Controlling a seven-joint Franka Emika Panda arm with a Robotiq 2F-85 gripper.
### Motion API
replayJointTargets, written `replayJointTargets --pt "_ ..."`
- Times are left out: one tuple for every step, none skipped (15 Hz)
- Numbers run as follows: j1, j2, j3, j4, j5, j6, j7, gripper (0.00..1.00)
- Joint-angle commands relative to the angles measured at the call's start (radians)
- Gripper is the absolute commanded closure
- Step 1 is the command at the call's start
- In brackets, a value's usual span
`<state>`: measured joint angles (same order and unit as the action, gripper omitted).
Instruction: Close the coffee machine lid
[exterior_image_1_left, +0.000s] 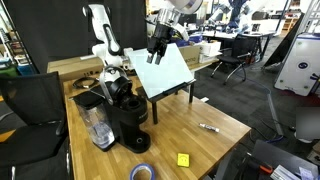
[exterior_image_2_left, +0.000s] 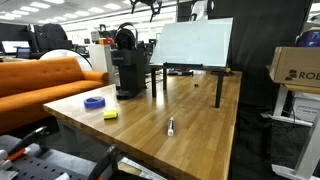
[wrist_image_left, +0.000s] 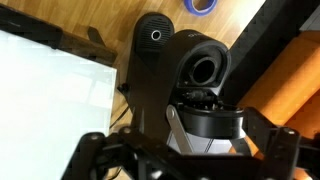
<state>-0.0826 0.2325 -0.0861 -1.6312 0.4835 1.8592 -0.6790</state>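
The black coffee machine (exterior_image_1_left: 122, 112) stands near the left side of the wooden table, with its clear water tank (exterior_image_1_left: 97, 126) on its side. It also shows in an exterior view (exterior_image_2_left: 127, 68). Its lid (exterior_image_2_left: 125, 36) is raised, and in the wrist view the lid (wrist_image_left: 205, 122) stands open above the exposed pod chamber (wrist_image_left: 200, 70). My gripper (exterior_image_1_left: 157, 46) hangs in the air above the machine and the white board, touching nothing. In the wrist view my gripper (wrist_image_left: 185, 160) has its fingers spread wide, and it is open and empty.
A white slanted board on black legs (exterior_image_1_left: 165, 70) stands beside the machine. A blue tape roll (exterior_image_1_left: 143, 172), a yellow block (exterior_image_1_left: 183, 159) and a marker (exterior_image_1_left: 209, 127) lie near the table's front. An orange sofa (exterior_image_2_left: 40, 75) stands beside the table.
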Motion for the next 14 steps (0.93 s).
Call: replayJointTargets --pt "-0.047 0.064 0.044 0.098 0.016 -0.055 -0.082 0.0" --pt "-0.053 0.077 0.052 0.113 0.021 -0.053 -0.098 0.0" --pt "-0.054 0.089 0.06 0.129 0.02 -0.046 -0.106 0.0" --pt "-0.056 0.104 0.069 0.144 0.018 -0.041 -0.119 0.0" --pt "-0.057 0.119 0.078 0.161 0.018 -0.04 -0.131 0.0" --pt "-0.058 0.136 0.089 0.181 0.018 -0.041 -0.145 0.0" --pt "-0.058 0.154 0.099 0.199 0.015 -0.04 -0.155 0.0" --pt "-0.059 0.17 0.108 0.218 0.016 -0.043 -0.166 0.0" --pt "-0.061 0.188 0.118 0.236 0.014 -0.045 -0.178 0.0" --pt "-0.062 0.206 0.127 0.256 0.012 -0.047 -0.187 0.0" --pt "-0.063 0.223 0.135 0.276 0.009 -0.049 -0.198 0.0" --pt "-0.065 0.239 0.143 0.293 0.007 -0.051 -0.209 0.0" --pt "-0.066 0.253 0.149 0.31 0.005 -0.05 -0.221 0.0" --pt "-0.068 0.267 0.156 0.326 0.005 -0.049 -0.233 0.0"
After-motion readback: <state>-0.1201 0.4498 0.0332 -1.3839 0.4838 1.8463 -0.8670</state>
